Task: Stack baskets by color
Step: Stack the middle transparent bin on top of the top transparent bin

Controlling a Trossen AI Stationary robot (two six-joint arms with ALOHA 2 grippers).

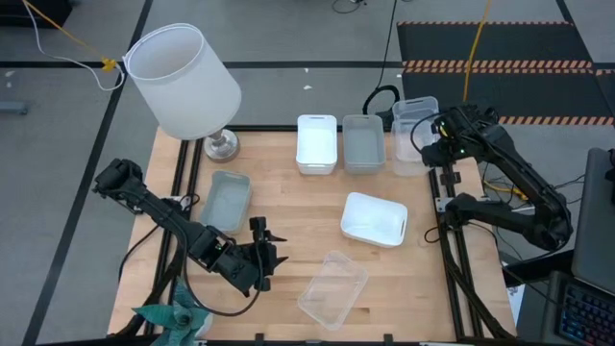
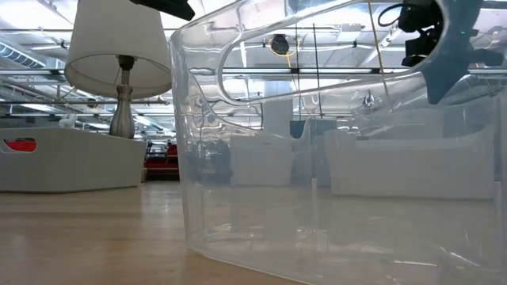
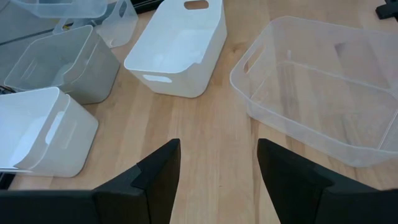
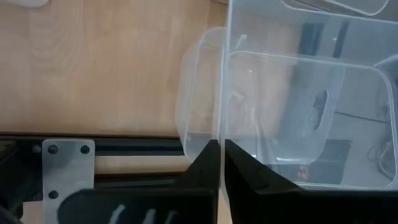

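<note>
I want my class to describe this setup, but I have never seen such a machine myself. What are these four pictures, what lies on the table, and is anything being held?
It is a robot with two dark arms at a wooden table, each ending in two jaws. One picture looks straight down, one looks level across the tabletop, and two come from cameras on the wrists. On the table lie small bins: two white baskets, two grey baskets and two clear baskets, besides a lamp. The right gripper, at the far right corner, is shut on the rim of another clear basket. The left gripper hangs open and empty near the front.
</note>
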